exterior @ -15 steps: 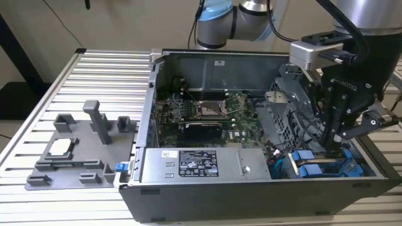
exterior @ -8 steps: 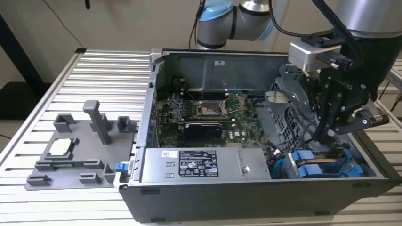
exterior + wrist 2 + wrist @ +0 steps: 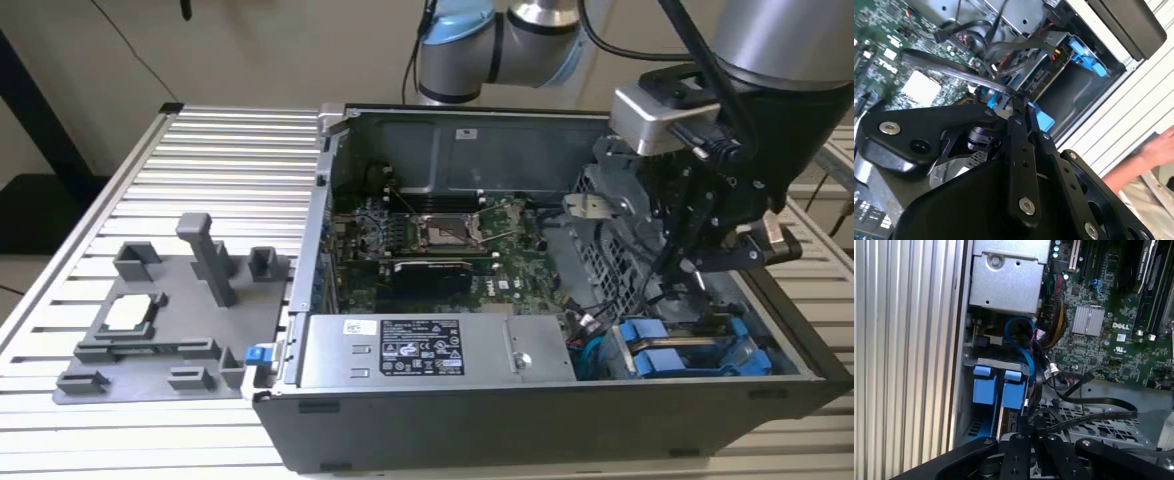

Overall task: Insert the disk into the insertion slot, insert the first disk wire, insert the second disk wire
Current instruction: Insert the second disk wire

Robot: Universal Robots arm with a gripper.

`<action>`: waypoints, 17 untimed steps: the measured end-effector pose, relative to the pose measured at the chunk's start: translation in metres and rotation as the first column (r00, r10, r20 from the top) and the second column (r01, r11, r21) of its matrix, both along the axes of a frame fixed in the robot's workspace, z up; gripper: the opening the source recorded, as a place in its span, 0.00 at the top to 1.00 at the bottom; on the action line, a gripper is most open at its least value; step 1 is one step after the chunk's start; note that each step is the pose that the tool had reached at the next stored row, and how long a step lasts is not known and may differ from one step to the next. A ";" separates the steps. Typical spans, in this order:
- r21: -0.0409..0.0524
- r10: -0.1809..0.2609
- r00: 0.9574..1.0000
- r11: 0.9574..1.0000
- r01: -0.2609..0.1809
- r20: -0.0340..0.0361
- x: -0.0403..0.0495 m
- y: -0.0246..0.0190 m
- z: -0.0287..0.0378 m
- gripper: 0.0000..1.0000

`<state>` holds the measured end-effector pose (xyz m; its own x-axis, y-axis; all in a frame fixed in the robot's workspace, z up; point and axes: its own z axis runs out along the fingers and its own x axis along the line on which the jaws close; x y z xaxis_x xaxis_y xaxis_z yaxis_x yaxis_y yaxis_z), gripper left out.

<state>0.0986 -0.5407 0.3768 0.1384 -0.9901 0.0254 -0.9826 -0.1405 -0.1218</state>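
Disk (image 3: 694,352), in its blue carrier, sits in the insertion slot (image 3: 747,335) at the computer case's (image 3: 534,420) near corner on the exterior view's right, beside the power-supply box (image 3: 434,350). The gripper (image 3: 714,262) hangs just above it, close to the case wall. In the second wrist view the gripper (image 3: 1021,107) is pinched narrow on a thin black cable (image 3: 949,67) over the blue tabs (image 3: 1041,117); a hand (image 3: 1159,150) rests outside the case. In the first wrist view the blue tabs (image 3: 999,387) fill the slot beside the ribbed bench (image 3: 904,355).
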 end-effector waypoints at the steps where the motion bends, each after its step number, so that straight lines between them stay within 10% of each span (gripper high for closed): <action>1: 0.017 0.000 1.000 1.000 0.000 0.000 0.0000 -0.0003 0.0000 0.84; 5: 0.065 -0.002 1.000 0.998 0.002 0.000 0.0001 -0.0016 0.0000 0.84; 7: 0.067 -0.002 1.000 0.998 0.002 -0.007 0.0008 -0.0029 0.0001 0.84; 17: 0.066 -0.002 0.995 0.998 0.009 -0.104 0.0119 -0.0124 -0.0002 0.84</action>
